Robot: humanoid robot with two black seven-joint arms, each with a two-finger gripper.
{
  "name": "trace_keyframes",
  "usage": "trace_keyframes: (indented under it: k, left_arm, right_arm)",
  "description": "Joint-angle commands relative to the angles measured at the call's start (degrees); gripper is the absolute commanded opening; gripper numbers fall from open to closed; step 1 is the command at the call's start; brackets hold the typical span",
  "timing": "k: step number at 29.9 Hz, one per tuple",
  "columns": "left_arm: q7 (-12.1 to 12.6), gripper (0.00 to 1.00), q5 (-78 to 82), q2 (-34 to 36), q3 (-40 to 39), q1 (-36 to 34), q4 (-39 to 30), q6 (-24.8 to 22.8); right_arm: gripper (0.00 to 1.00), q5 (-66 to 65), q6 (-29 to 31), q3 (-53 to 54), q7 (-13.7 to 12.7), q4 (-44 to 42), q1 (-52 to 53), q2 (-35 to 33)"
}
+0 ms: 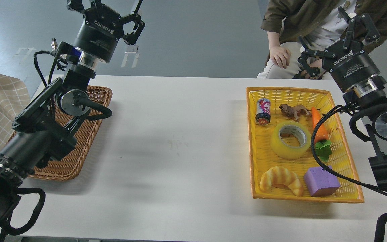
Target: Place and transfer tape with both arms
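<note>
Right of centre, the tape (290,140) lies flat, hole upward, in a yellow basket (344,199) on the white table (180,141). Above it at upper right, the nearer right gripper (334,42) hangs spread and empty. Far across, upper left, the left gripper (113,13) is also spread, over a wicker tray (76,158).

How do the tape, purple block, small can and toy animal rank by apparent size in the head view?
1. Tape, largest.
2. Purple block, a little smaller, though it lies nearer the camera, so the gap is unsure.
3. Small can and toy animal: these look about alike, so I would not rank them.
</note>
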Motion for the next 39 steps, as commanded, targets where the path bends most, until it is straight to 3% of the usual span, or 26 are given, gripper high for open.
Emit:
trace_keyframes:
  k: [1, 39]
  left_arm:
    - [-0.01, 0.98, 0.03, 0.0, 0.09, 0.0, 0.0, 0.0]
    - [-0.14, 0.98, -0.06, -0.44, 0.18, 1.14, -0.09, 0.0]
  right_arm:
    - [1.0, 0.0, 0.0, -0.04, 0.0, 0.0, 0.0, -0.01]
    - [1.0, 0.0, 0.0, -0.13, 0.0, 0.0, -0.26, 0.16]
